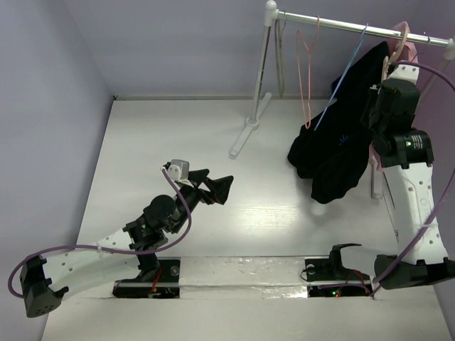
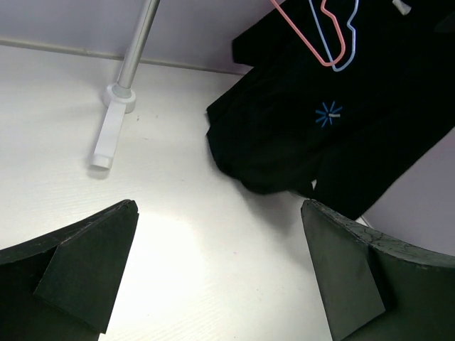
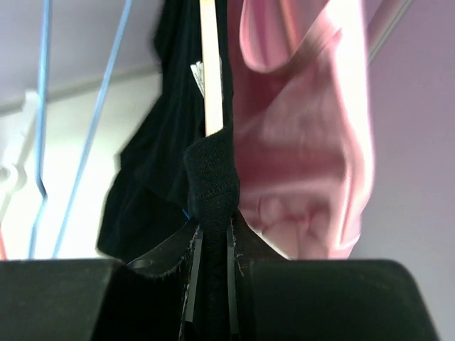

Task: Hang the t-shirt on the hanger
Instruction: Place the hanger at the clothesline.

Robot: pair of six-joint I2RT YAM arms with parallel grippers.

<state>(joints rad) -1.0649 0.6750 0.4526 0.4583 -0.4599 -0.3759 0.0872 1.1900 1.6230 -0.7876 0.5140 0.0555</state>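
The black t-shirt hangs from the rack at the right, its lower part hanging free above the table. It also shows in the left wrist view and the right wrist view. The tan wooden hanger shows as a thin strip inside the shirt; its hook sits on the rail. My right gripper is raised at the rack; in its wrist view it is shut on a fold of the t-shirt. My left gripper is open and empty, well above the table; its fingers stand wide apart.
A white rack with a metal rail and upright post stands at the back. Pink and blue wire hangers hang on it. A pink garment hangs right of the shirt. A lilac wall is on the left.
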